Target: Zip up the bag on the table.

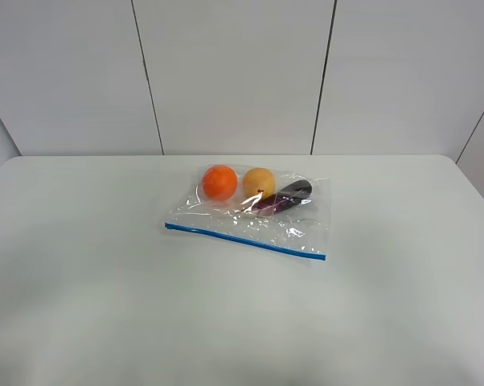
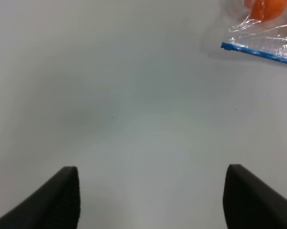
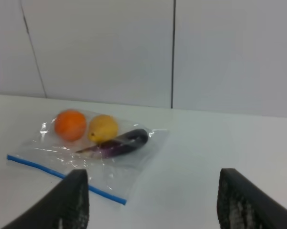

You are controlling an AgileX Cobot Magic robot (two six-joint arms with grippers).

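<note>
White table [image 1: 81,305] | bag [image 1: 250,213] cropped in left-wrist view | left tool [image 2: 150,198], right tool [image 3: 153,200]: spread wide, empty, tips cropped

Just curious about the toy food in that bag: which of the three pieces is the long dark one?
The purple eggplant, lying slantwise inside the bag. The orange and the yellow fruit beside it are both round and bright.

Pale panelled wall [image 1: 234,72], dark seams.
</note>
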